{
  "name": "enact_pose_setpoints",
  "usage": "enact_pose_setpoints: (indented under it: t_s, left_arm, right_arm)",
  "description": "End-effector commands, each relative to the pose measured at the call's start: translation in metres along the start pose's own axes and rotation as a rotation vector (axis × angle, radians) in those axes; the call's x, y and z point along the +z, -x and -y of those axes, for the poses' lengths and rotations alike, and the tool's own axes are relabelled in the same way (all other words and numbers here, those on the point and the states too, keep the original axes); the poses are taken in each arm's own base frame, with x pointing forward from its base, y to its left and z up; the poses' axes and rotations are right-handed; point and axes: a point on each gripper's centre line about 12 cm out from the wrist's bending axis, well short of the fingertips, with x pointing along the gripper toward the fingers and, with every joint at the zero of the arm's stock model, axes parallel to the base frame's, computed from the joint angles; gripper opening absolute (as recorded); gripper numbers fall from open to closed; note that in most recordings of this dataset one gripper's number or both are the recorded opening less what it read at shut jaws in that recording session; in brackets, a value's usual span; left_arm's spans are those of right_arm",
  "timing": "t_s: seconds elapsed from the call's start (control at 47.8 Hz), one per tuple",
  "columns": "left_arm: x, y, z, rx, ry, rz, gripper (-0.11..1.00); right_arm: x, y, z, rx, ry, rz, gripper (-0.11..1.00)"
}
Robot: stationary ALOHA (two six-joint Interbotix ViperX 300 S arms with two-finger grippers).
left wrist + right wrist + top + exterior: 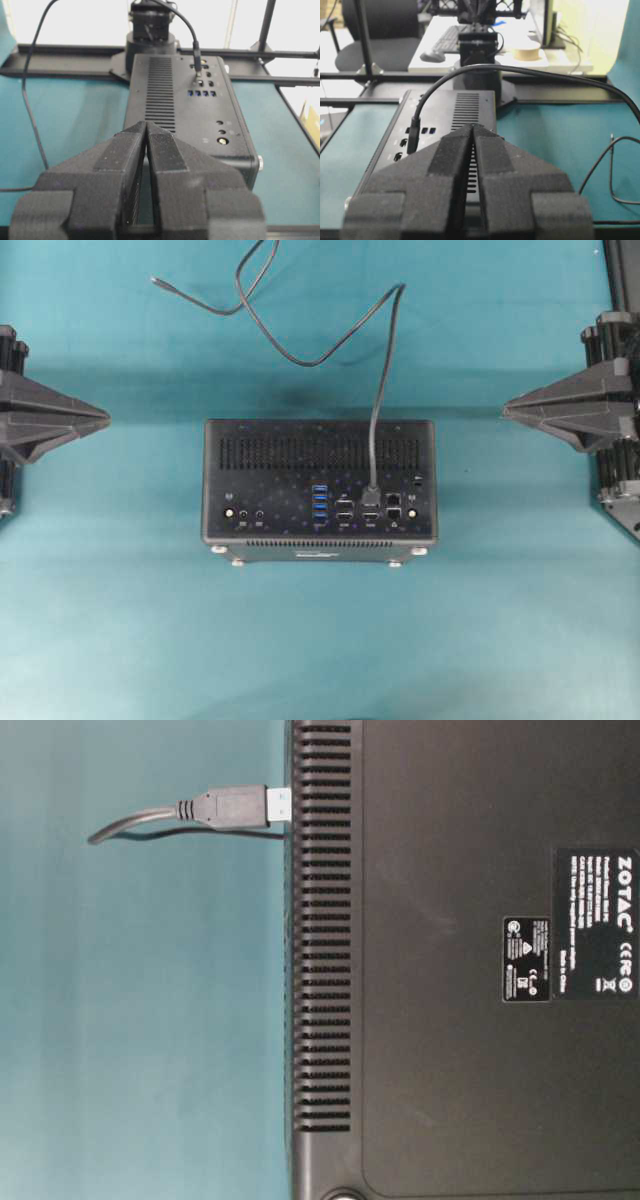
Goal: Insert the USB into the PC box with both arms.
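The black PC box (270, 470) lies in the middle of the teal table with its port face up. The USB plug (371, 492) stands in a port on that face, and its grey cable (310, 360) loops away to the back. From table level the plug (235, 806) sits against the box's edge (450, 1020). My left gripper (100, 418) is shut with nothing in it, well left of the box. The right gripper (510, 408) is shut and empty too, well to the right. Both wrist views show the fingertips (146, 125) (472, 127) meeting in front of the box (200, 120) (435, 112).
The cable's free end (157, 282) lies on the table at the back left. Black frame rails (65, 50) run behind the table. A desk with a keyboard (447, 37) and a chair (385, 30) stand beyond it.
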Motion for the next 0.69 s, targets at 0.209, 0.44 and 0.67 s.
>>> enact_pose_setpoints:
  t_s: [0.209, 0.44, 0.67]
  left_arm:
    - [0.031, -0.005, 0.004, -0.022, 0.086, -0.021, 0.00]
    - [0.036, -0.004, 0.007, -0.025, 0.072, -0.217, 0.00]
    - [0.040, -0.006, 0.007, -0.026, 0.048, -0.257, 0.00]
  right_arm:
    - [-0.013, -0.001, 0.004, -0.050, -0.307, -0.105, 0.04]
    - [0.009, -0.008, 0.000, -0.031, -0.312, -0.196, 0.02]
    - [0.027, -0.016, -0.008, -0.011, -0.335, -0.383, 0.02]
